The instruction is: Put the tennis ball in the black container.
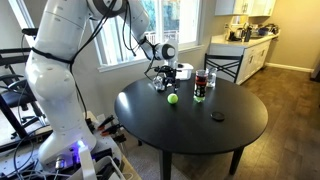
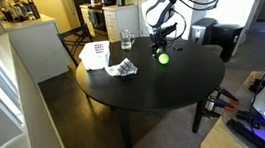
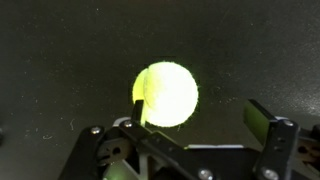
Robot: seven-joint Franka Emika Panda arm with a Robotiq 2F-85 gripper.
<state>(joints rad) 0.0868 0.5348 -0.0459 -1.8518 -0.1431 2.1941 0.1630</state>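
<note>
Tennis ball [image 1: 173,97]: at rest on the round black counter [image 1: 190,135], near the upright black container [image 1: 200,85] and not yet gripped.

Gripper [image 1: 160,80]: poised above the ball and apart from it in both exterior views. Jaws spread wide, holding nothing. In the wrist view the ball is off-centre, close against one finger and well clear of the opposite finger [image 3: 262,122].

Step in hand, by judgement: approach, ahead of the grasp. Lift, transfer and release all outstanding.

Next move:
- Shift sideways to centre the ball between the jaws.
- Lower to straddle its widest part, then close.
- Avoid contact by a single finger; likely to set the ball rolling.
- Raise above the container rim, align over the opening, release.

Expect a close fit, ball and container mouth looking about equal in width.
</note>
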